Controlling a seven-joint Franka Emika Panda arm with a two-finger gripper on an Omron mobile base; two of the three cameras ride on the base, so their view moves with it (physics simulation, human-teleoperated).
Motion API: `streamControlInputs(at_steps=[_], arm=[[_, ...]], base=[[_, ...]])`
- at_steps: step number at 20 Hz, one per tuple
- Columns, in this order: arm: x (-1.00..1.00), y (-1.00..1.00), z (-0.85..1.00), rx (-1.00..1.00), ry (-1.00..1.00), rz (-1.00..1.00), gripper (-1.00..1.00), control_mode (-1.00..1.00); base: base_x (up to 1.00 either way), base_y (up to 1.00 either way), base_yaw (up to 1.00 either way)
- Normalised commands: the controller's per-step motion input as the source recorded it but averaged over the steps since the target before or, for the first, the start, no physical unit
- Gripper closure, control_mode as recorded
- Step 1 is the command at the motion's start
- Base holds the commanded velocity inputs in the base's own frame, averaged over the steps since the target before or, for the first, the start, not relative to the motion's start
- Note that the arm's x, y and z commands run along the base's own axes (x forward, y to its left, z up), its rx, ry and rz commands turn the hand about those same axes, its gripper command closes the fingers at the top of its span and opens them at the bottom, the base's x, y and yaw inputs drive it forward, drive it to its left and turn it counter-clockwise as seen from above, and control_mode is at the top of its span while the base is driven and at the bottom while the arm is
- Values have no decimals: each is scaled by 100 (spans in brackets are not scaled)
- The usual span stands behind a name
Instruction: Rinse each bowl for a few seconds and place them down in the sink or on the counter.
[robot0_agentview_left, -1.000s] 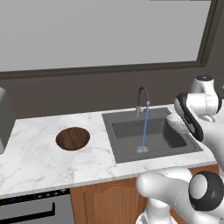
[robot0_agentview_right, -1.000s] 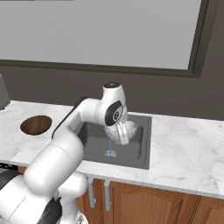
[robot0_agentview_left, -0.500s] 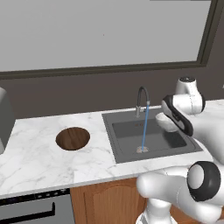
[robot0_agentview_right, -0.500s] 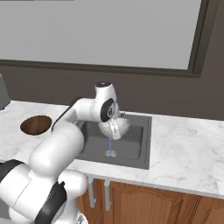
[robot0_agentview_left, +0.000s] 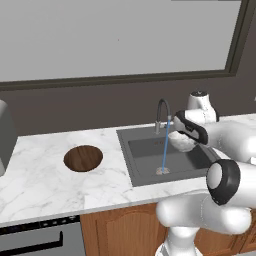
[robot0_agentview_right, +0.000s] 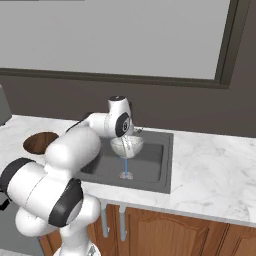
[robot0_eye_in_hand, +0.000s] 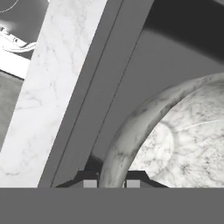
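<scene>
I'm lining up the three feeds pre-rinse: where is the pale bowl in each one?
Left base view: pale bowl right of centre, over the sink, beside the water stream.
Right base view: centre, held above the basin, water falling below it.
Hand view: lower right, its rim between the hand's fingertips.
Shared landmark: the sink.

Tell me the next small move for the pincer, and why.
Probably shift the pale grey-white round bowl left into the blue water stream: the pincer grips its rim above the dark grey rectangular sink, so rinsing looks next.
</scene>
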Motion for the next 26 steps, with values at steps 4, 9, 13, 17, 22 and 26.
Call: streamControlInputs(at_steps=[4, 9, 13, 17, 22, 26], arm=[[53, 13, -29, 6, 0, 2, 100, -100], [54, 11, -29, 7, 2, 2, 100, -100], [55, 3, -25, 7, 2, 2, 100, -100], [29, -20, -2, 2, 0, 2, 100, -100], [0, -40, 9, 0, 0, -1, 100, -100], [0, -41, 6, 0, 3, -5, 100, -100]], base=[[0, 0, 0], [0, 0, 0], [0, 0, 0], [0, 0, 0], [0, 0, 0], [0, 0, 0]])
